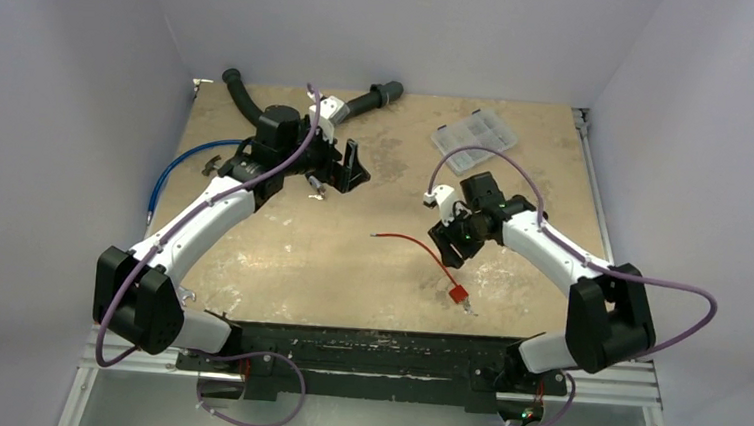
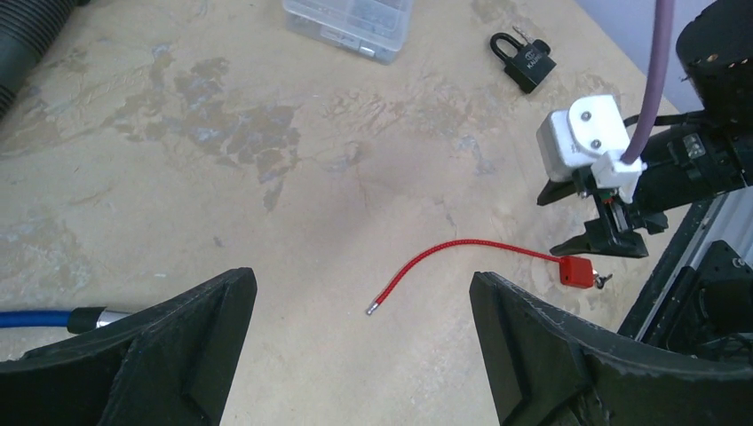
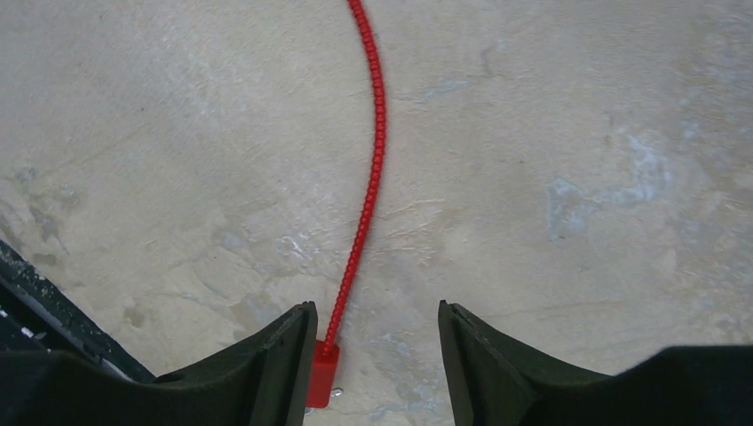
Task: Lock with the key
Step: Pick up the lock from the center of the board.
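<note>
Right claw [image 3: 375, 311] spread above red lock body [image 3: 321, 377]; padlock [image 2: 530, 64] lettering illegible.

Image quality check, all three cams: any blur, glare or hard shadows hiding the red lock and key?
Left wrist: sharp, no glare; key readable beside the red lock body. Top external: even soft light with faint shadows, but the key is only a speck there. Right wrist: red cable crisp, lock body crowded at the frame's bottom.
</note>
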### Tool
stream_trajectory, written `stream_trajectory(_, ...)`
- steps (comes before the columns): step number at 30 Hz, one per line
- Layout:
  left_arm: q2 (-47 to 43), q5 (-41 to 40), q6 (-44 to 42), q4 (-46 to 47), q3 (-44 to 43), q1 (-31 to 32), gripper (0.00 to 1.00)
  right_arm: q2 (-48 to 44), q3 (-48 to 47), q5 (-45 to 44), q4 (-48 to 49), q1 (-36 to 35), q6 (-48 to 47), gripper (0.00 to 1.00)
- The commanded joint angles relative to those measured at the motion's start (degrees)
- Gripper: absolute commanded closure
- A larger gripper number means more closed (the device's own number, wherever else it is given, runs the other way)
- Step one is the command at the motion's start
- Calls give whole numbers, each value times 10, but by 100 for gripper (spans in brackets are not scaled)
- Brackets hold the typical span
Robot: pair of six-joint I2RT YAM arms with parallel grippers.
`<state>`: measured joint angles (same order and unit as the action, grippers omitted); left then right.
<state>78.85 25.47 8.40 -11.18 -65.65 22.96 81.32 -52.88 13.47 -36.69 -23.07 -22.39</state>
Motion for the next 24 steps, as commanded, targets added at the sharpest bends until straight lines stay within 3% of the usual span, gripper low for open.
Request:
stream_trajectory(1,-13,-24,-13,5,7,1,0,27,-13,32,-24,-20,-32,41)
stream_trajectory(7,-18,-59,-24,-9,9,1,0,46,-19,43,-33,-34,-42,43)
stream_trajectory(24,-19,-91,-26,-6,14,1,0,81,-2,-61,2,-87,-1,52)
